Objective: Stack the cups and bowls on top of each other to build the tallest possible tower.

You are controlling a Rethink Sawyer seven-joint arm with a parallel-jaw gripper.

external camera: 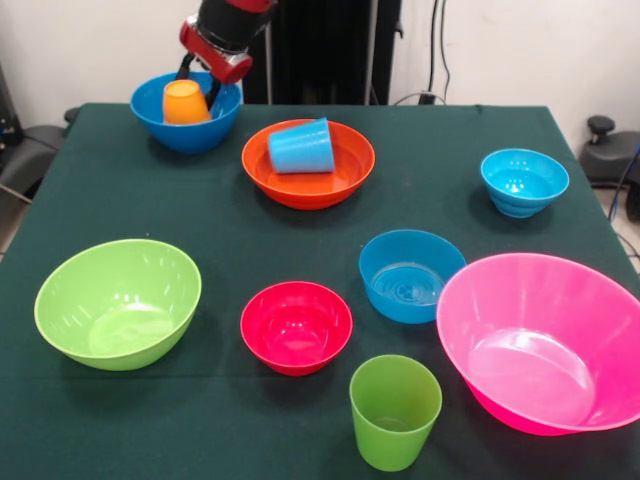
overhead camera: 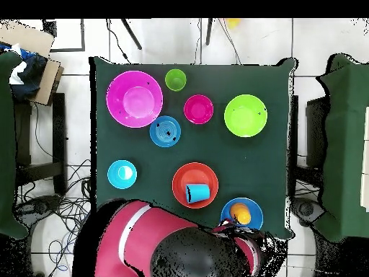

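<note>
Front view: the gripper (external camera: 199,88) hangs over the far rim of the large blue bowl (external camera: 187,128), its fingers straddling the upside-down orange cup (external camera: 185,102) inside; whether they pinch it I cannot tell. Just beside the gripper, the light blue cup (external camera: 301,146) lies on its side in the orange bowl (external camera: 308,163). The green cup (external camera: 394,411) stands upright, well apart.

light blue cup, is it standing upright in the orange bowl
No, the light blue cup lies tipped on its side inside the wide orange bowl.
</note>
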